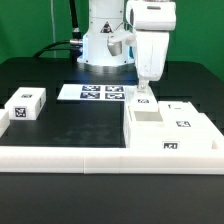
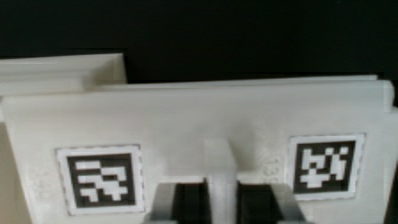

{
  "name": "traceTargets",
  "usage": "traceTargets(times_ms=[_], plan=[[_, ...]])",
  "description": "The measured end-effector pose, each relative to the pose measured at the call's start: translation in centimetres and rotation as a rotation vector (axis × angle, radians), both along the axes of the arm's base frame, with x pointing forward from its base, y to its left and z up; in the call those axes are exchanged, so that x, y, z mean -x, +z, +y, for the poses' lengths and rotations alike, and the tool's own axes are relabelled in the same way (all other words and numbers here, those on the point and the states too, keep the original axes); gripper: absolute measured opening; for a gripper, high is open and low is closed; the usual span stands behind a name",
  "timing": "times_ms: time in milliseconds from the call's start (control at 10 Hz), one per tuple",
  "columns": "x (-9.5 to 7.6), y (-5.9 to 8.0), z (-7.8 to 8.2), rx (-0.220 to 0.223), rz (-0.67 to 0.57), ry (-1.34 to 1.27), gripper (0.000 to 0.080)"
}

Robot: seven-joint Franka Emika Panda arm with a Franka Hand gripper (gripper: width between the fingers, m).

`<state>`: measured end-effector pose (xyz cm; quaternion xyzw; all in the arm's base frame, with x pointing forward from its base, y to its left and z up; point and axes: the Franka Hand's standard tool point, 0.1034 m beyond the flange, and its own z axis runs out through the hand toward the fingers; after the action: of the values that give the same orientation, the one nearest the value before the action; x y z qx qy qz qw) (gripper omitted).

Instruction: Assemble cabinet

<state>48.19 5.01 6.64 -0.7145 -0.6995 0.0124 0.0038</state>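
The single arm's gripper (image 1: 143, 97) is lowered over the rear corner of the cabinet (image 1: 172, 128), on the side nearer the exterior view's left. The cabinet is a white boxy body bearing several square black-and-white tags. It rests on the black table (image 1: 70, 125) toward the exterior view's right, just behind a low white rail (image 1: 80, 160) that runs along the near edge of the table. In the wrist view, the two dark fingertips (image 2: 182, 205) flank a narrow upright white rib of the cabinet (image 2: 214, 120), with one square tag on each side of that rib. The fingers are closed on the rib, gripping it. The marker board (image 1: 100, 92) lies flat near the arm's base. A small white block (image 1: 25, 106) sits well apart at the exterior view's left.
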Motion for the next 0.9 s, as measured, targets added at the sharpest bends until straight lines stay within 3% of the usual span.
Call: traceTargets(times_ms=[300, 700, 900], plan=[[-1.4, 0.0, 0.0, -0.003, -0.004, 0.012, 0.0068], [-1.4, 0.0, 0.0, -0.004, -0.005, 0.011, 0.0068], [-4.0, 0.0, 0.2, -0.010, -0.017, 0.000, 0.0068]])
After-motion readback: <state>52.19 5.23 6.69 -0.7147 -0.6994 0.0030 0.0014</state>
